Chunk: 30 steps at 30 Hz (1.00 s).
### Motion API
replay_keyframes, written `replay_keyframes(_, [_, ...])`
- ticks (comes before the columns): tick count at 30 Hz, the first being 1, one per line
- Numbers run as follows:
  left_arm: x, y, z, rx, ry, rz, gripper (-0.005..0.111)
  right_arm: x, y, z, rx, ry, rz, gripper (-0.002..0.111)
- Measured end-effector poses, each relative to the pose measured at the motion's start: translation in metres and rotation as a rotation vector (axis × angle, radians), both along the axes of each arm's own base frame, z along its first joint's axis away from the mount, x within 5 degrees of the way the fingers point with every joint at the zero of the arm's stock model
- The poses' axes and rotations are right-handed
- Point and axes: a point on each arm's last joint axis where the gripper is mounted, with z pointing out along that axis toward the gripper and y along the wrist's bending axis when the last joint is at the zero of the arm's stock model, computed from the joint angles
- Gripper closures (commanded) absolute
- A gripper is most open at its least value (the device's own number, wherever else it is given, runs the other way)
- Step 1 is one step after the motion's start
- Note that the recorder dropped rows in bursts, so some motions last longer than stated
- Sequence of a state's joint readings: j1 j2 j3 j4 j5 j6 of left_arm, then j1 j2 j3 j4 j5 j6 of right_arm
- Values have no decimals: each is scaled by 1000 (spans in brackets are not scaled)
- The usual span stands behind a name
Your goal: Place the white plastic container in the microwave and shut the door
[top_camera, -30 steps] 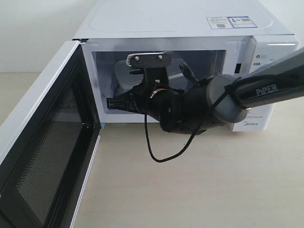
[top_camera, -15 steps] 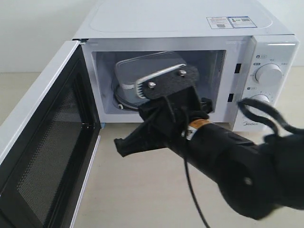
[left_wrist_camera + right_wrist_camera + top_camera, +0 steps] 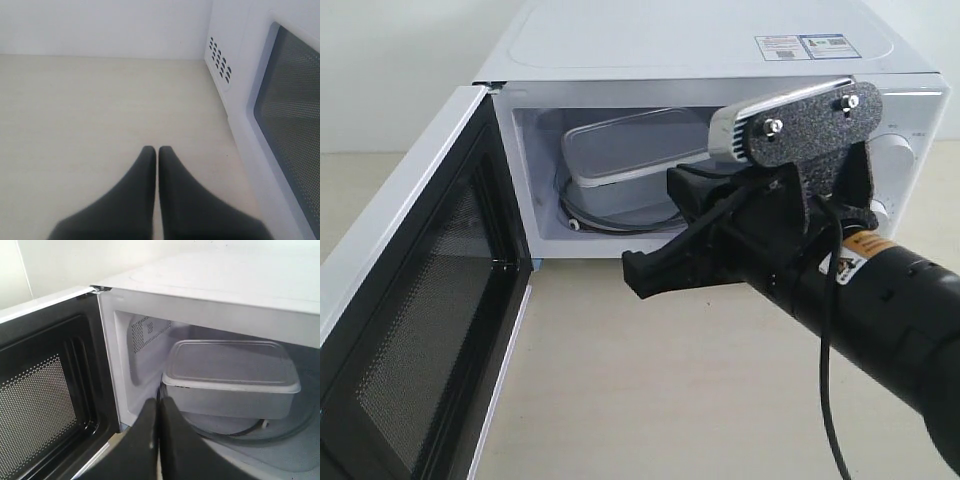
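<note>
The white plastic container [image 3: 620,150] lies inside the microwave [image 3: 700,40] on the turntable, lid on, with nothing holding it. The door [image 3: 420,320] stands wide open at the left, its black inner face and mesh window showing. My right gripper [image 3: 636,275] is shut and empty, outside the cavity just in front of the opening. In the right wrist view its tips [image 3: 159,402] point at the container [image 3: 230,375] and the cavity's left wall. My left gripper [image 3: 157,150] is shut and empty over the table, beside the door's outer face [image 3: 292,110].
The right arm's black body [image 3: 880,300] and its camera bracket [image 3: 790,120] cover the microwave's dial panel. Vent holes [image 3: 220,60] mark the microwave's side near the left gripper. A beige tabletop [image 3: 650,390] spreads in front of the microwave.
The right gripper has backed out of the cavity to the right and toward the camera, leaving the container inside. The door has not moved.
</note>
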<state>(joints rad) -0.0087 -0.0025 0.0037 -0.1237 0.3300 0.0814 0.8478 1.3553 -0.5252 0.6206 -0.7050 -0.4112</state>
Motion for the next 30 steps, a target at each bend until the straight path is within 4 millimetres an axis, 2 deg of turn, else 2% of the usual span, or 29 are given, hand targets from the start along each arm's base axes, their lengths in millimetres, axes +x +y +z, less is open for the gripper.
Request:
replay_keyframes(8, [0, 0, 0, 0, 0, 0, 102, -1, -1, 4, 6, -13, 0, 108])
replay_keyframes(10, [0, 0, 0, 0, 0, 0, 102, -4, -4, 10, -22, -39, 14, 108])
replay_keyframes(13, [0, 0, 0, 0, 0, 0, 102, -13, -14, 33, -50, -139, 22, 108])
replay_keyframes(17, [0, 0, 0, 0, 0, 0, 102, -16, -51, 58, -28, -153, -43, 108])
replay_keyframes(20, [0, 0, 0, 0, 0, 0, 102, -12, -89, 59, 2, -14, -132, 108])
replay_keyframes(22, [0, 0, 0, 0, 0, 0, 102, -17, -108, 55, 8, 93, -160, 108])
replay_keyframes(24, [0, 0, 0, 0, 0, 0, 102, -29, -131, 54, 27, 154, -223, 108])
replay_keyframes(25, [0, 0, 0, 0, 0, 0, 102, -46, -149, 53, 46, 138, -300, 108])
replay_keyframes(26, [0, 0, 0, 0, 0, 0, 102, -56, -155, 54, 53, 105, -330, 108])
replay_keyframes(27, [0, 0, 0, 0, 0, 0, 102, -75, -164, 49, 62, 43, -389, 108])
replay_keyframes(28, [0, 0, 0, 0, 0, 0, 102, -82, -166, 46, 66, 20, -405, 108])
replay_keyframes(29, [0, 0, 0, 0, 0, 0, 102, -96, -168, 33, 68, -4, -412, 108])
replay_keyframes(30, [0, 0, 0, 0, 0, 0, 102, -100, -168, 27, 64, -6, -413, 108])
